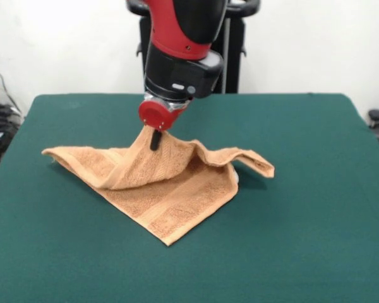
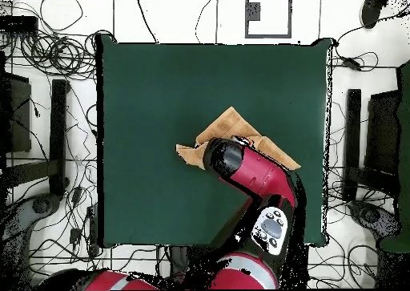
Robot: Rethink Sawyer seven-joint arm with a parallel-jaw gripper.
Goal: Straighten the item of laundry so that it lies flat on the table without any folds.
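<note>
The orange-tan towel [image 1: 167, 183] lies crumpled near the middle of the green table [image 1: 303, 189]. One part of it is pulled up into a peak, and a fold drapes over its right side. My gripper [image 1: 155, 137] comes down from above and is shut on that peak, holding it a little above the table. A lower corner lies flat, pointing toward the front edge. From overhead, the red arm [image 2: 248, 171] covers the gripper and much of the towel [image 2: 231, 126]; only the cloth's edges show around it.
Bare green cloth surrounds the towel on all sides of the table [image 2: 144, 103]. Cables [image 2: 48, 55] and black stands [image 2: 58, 135] lie on the floor beyond the table's edges.
</note>
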